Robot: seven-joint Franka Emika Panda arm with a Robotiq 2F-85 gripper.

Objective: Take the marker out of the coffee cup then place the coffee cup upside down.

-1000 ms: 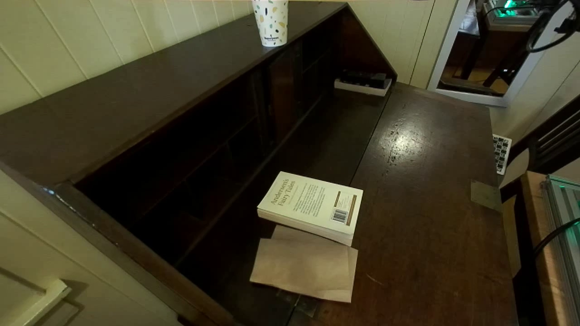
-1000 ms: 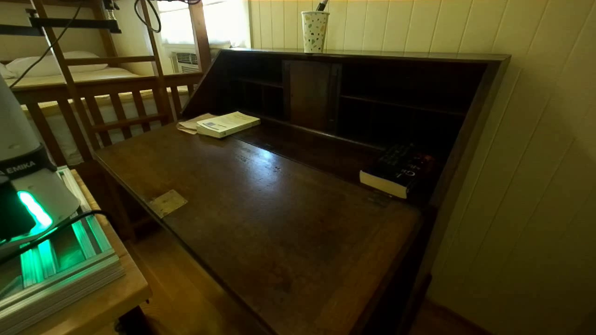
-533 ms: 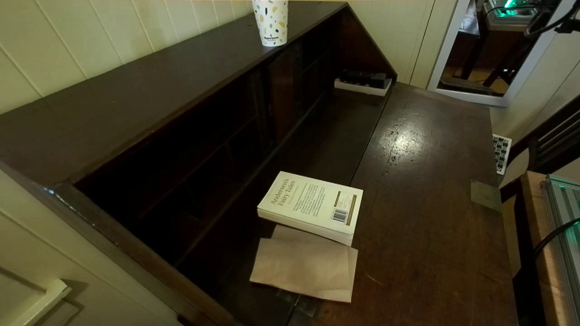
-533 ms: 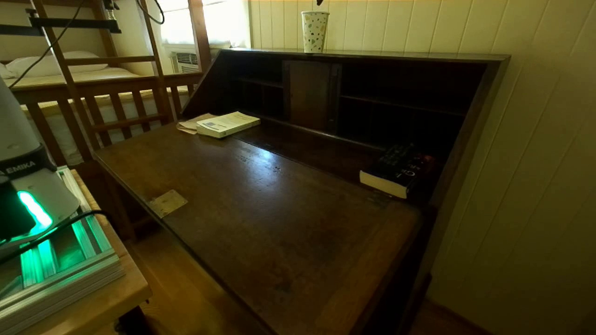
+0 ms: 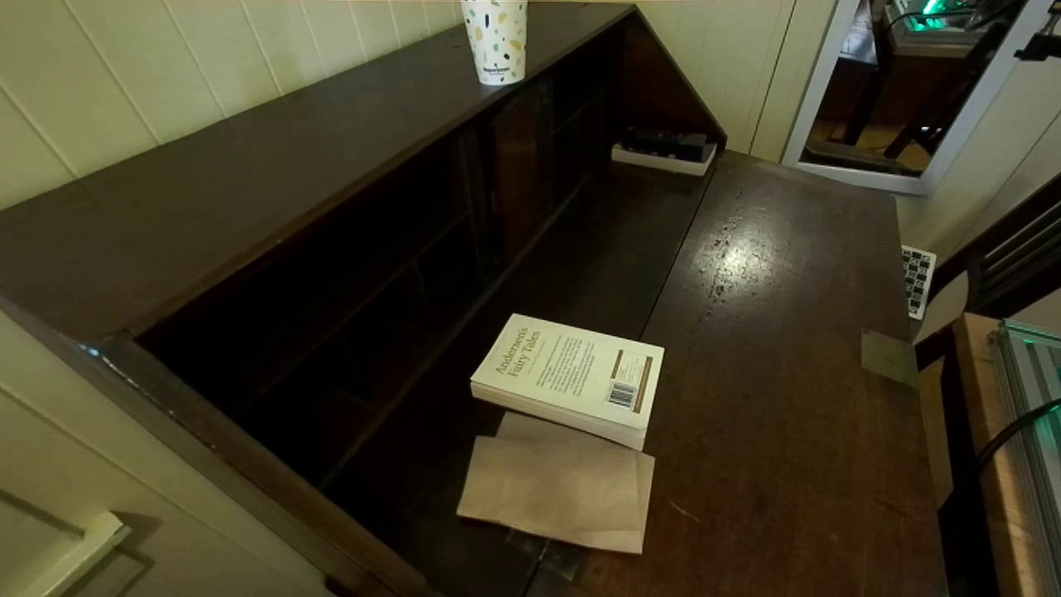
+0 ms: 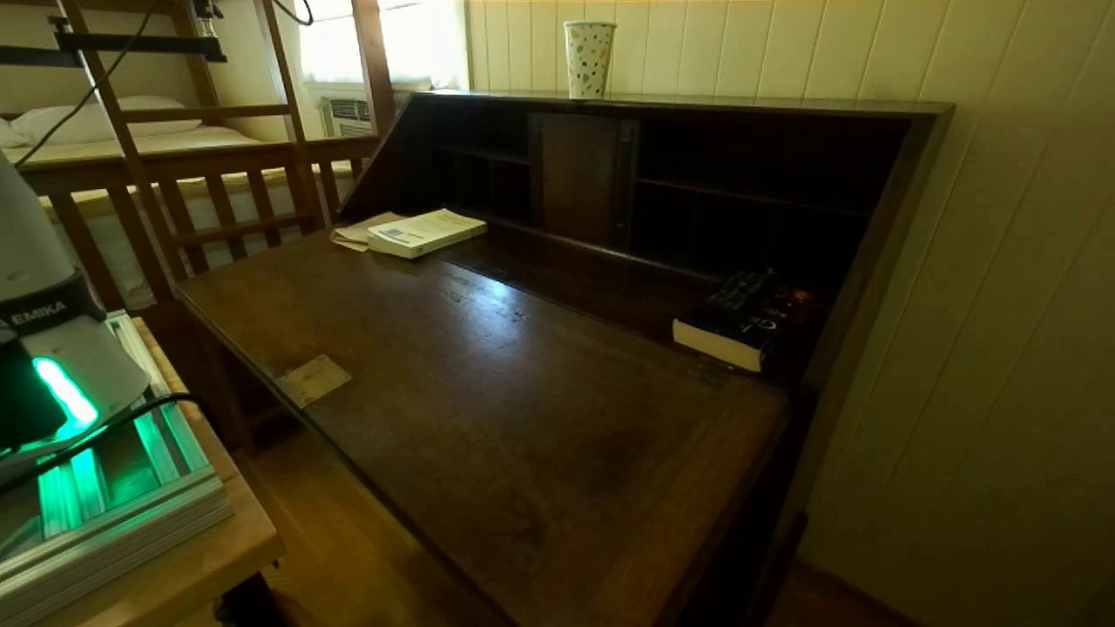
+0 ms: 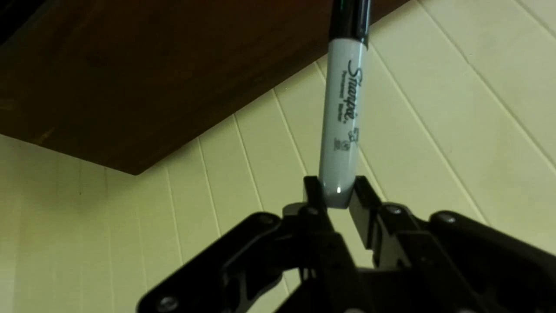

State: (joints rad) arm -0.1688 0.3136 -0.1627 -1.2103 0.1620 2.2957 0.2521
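Observation:
The coffee cup, white with small coloured specks, stands upright on the desk's top ledge in both exterior views (image 5: 497, 46) (image 6: 590, 61). Its upper part is cut off in one of them. In the wrist view my gripper (image 7: 336, 189) is shut on the marker (image 7: 345, 108), gripping the rounded end of its light grey barrel. The marker's black cap end points away from the fingers and runs out of the picture at the top. Neither gripper nor marker shows in the exterior views, and the cup is out of the wrist view.
Below the ledge (image 5: 249, 166) are dark open compartments. A pale book (image 5: 572, 377) lies beside folded brown paper (image 5: 555, 493) on the desk surface (image 5: 771, 414). Toward the opposite end rests a dark-covered book (image 6: 736, 322). A panelled wall (image 6: 749, 48) rises behind the ledge.
A second ago the marker poked above the cup's rim; half a second ago only a dark tip hung above it. Now it has risen out of that view. The cup has stayed put.

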